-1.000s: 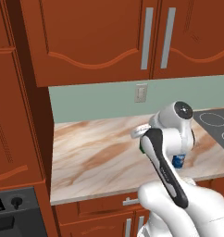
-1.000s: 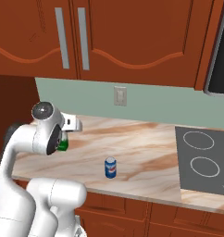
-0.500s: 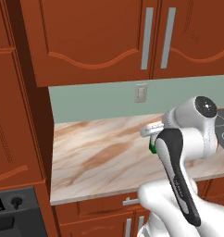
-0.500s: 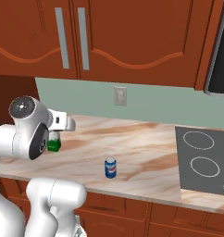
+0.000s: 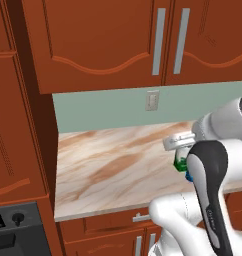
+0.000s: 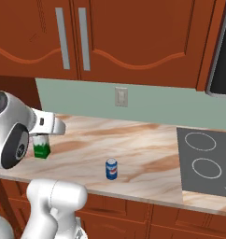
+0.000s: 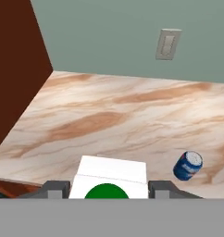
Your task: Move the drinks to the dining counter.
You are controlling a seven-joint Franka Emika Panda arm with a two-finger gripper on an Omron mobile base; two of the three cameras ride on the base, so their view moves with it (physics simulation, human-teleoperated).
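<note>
Carton (image 6: pixel 41 146) has shifted w/ the arm since a sec ago: elbow swung wider, toward the edge of both base views, and the carton rode along above the marble counter (image 5: pixel 113 170) rather than standing on it. Gripper (image 7: pixel 108 190) is closed on it, jaws wide, one finger each side of the white top w/ green cap in the hand view. So pickup looks done and carry is starting. Blue can (image 6: pixel 111 169) sits upright near the front edge, untouched, left of the cooktop (image 6: pixel 206 161). This counter, w/ red-brown cabinets (image 6: pixel 101 37) above, isn't the dining one, so prob. the base must drive next; second drink is left for later.
</note>
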